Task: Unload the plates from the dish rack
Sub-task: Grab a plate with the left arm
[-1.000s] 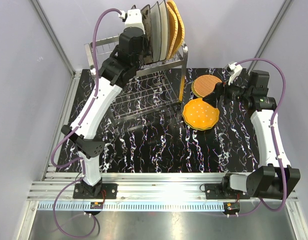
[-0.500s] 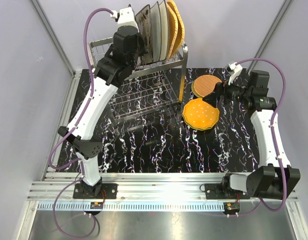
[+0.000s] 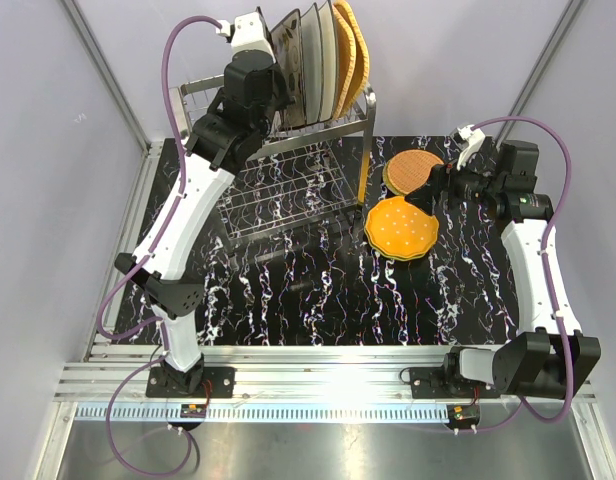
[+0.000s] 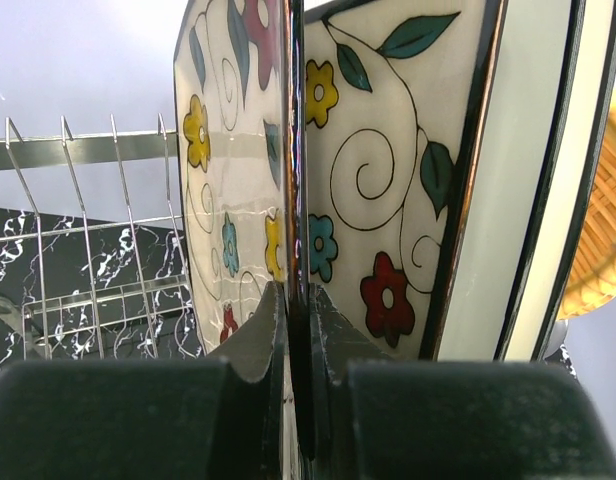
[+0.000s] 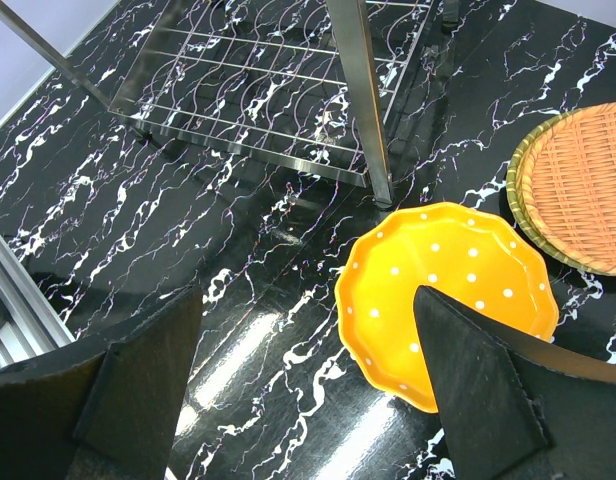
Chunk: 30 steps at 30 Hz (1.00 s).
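Left gripper (image 4: 291, 310) is clamped on the rim of the floral plate (image 3: 287, 42) and has swung left since a second ago, tipping that plate away from its neighbours on top of the dish rack (image 3: 278, 200). A second floral plate, a white one (image 3: 326, 60) and the woven plates (image 3: 350, 45) crowd just beside it, upright. On the table (image 3: 318, 290) lie a round woven plate (image 3: 413, 170) and an orange dotted plate (image 3: 400, 228). The right gripper (image 5: 306, 300) hasn't budged, fingers wide apart above the orange one.
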### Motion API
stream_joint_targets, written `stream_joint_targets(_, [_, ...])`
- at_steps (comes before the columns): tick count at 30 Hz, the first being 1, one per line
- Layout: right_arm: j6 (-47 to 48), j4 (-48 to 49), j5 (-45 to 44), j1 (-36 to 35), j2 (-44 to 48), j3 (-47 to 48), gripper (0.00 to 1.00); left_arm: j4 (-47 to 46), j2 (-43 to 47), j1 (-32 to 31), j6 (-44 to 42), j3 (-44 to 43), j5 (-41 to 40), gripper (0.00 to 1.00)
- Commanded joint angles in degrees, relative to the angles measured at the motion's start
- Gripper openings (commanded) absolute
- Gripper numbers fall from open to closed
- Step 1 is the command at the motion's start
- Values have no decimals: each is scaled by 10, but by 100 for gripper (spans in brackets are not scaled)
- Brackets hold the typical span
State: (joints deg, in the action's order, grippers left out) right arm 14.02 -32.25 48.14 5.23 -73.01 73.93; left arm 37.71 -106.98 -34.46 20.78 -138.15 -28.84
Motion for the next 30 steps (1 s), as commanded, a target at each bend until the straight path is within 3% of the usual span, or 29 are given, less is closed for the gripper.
stream_joint_targets(1, [-7,25,6,-3,18,4,94,-224,83,-11,24,-36,72,0])
stream_joint_targets(30, [-15,28,6,-3,17,7,94,-315,85,-17,50,-58,80,0])
